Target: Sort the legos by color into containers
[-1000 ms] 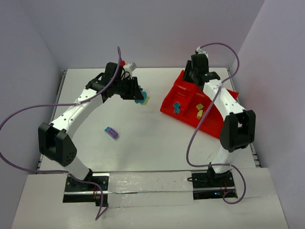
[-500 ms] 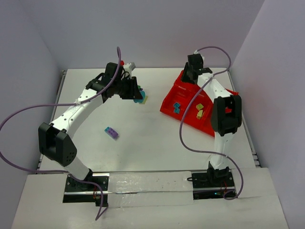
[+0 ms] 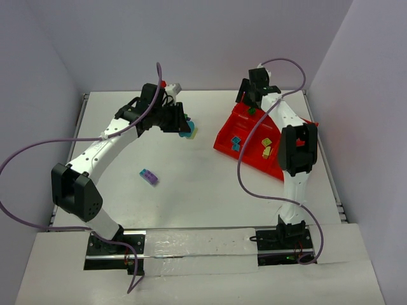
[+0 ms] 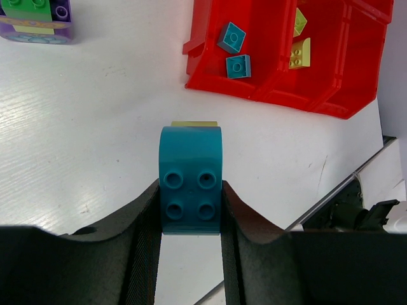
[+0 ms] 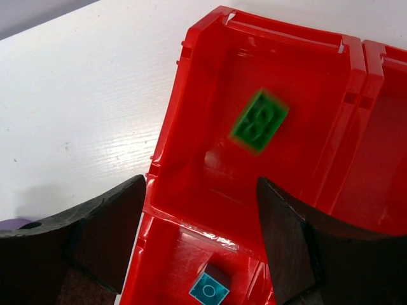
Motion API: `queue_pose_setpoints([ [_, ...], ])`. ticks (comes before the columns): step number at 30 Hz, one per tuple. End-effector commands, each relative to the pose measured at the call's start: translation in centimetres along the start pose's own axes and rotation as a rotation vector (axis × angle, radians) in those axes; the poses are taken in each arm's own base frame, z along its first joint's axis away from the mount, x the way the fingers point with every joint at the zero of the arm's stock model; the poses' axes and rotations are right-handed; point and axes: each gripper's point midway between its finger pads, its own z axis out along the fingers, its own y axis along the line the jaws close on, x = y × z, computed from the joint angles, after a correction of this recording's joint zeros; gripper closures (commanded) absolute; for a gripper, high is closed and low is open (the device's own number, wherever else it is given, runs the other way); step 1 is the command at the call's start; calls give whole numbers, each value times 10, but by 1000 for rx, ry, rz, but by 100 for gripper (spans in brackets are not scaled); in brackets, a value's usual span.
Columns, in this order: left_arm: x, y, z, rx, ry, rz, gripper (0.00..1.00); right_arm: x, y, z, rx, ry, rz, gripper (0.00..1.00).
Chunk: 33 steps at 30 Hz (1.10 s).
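Note:
My left gripper (image 3: 181,122) (image 4: 191,190) is shut on a teal lego (image 3: 188,131) (image 4: 191,181) with a thin yellow-green piece under it, held over the table left of the red tray (image 3: 224,135) (image 4: 198,38) (image 5: 170,130). Over the tray's far compartment, my right gripper (image 3: 252,96) (image 5: 200,190) is open and holds nothing. A green lego (image 3: 252,111) (image 5: 259,121) shows blurred inside that compartment. Two teal legos (image 3: 236,143) (image 4: 235,54) (image 5: 208,291) lie in the near-left compartment. Yellow-green legos (image 3: 267,147) (image 4: 299,54) lie in the one beside it.
A purple clump (image 3: 149,176) (image 4: 35,22) with a green piece on it lies on the white table between the left arm and the tray. Grey walls close in the table on three sides. Purple cables loop from both arms.
My right gripper has swung toward the tray's far corner and opened, letting go of the green lego, which now shows in the far compartment. The left arm has not moved.

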Motion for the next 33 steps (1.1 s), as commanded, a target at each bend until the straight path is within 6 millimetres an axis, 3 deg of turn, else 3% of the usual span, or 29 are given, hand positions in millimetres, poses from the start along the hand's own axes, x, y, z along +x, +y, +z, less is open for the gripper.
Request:
queue_pose_setpoints([
  [1,-21,-24,-12,75,-77,34,100,-44,2,-41,-11,-116,6,23],
  [6,-21,-40,-5,119,-59,57,100,-48,5,-97,-92,-172,-24,23],
  [8,-20,-45,-5,147,-54,58,100,-45,18,-115,-194,-185,-51,23],
  [12,-21,-63,-11,244,-45,73,100,-10,54,-178,-518,-190,-219,23],
  [14,-21,-70,-14,284,-37,80,100,4,60,-196,-575,-207,-306,24],
  [17,-23,-83,-19,350,-34,79,100,47,75,-233,-732,-151,-445,24],
  [20,-25,-99,-29,458,-37,95,100,75,89,-257,-915,-54,-460,23],
  [24,-28,-113,-55,634,-55,171,100,91,94,-284,-1054,0,-435,22],
  [28,-33,-117,-77,742,-83,268,100,101,104,-317,-1250,79,-421,19],
  [33,-40,-119,-79,753,-111,316,100,100,113,-342,-1386,111,-407,17],
])
